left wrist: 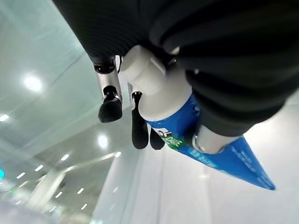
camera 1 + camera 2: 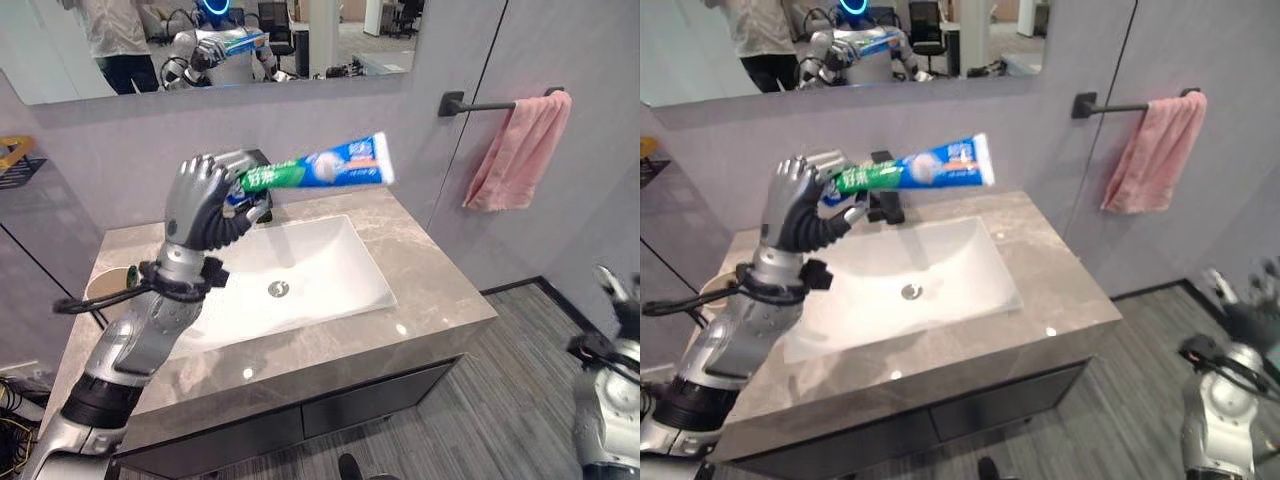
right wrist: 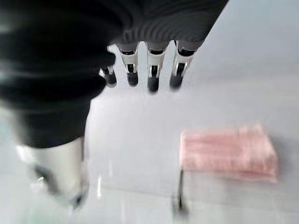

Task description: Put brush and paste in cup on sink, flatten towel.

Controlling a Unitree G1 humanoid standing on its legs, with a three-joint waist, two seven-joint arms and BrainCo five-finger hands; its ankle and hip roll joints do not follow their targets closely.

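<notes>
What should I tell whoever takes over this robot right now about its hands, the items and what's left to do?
Left hand: shut on the toothpaste tube, held roughly level above the sink, near the faucet.
Right hand: open, holding nothing, low at the robot's right side and facing the wall with the pink towel.
Cup: on the counter's left end, partly behind the left arm.
Towel: bunched on the wall bar, not flattened.
Left to do: paste into the cup, the brush, flatten the towel.

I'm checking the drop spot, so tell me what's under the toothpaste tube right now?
The toothpaste tube, gripped at its cap end by the left hand, hangs above the black faucet and the back of the white sink basin. The cup sits off to the left, mostly hidden behind the arm.
</notes>
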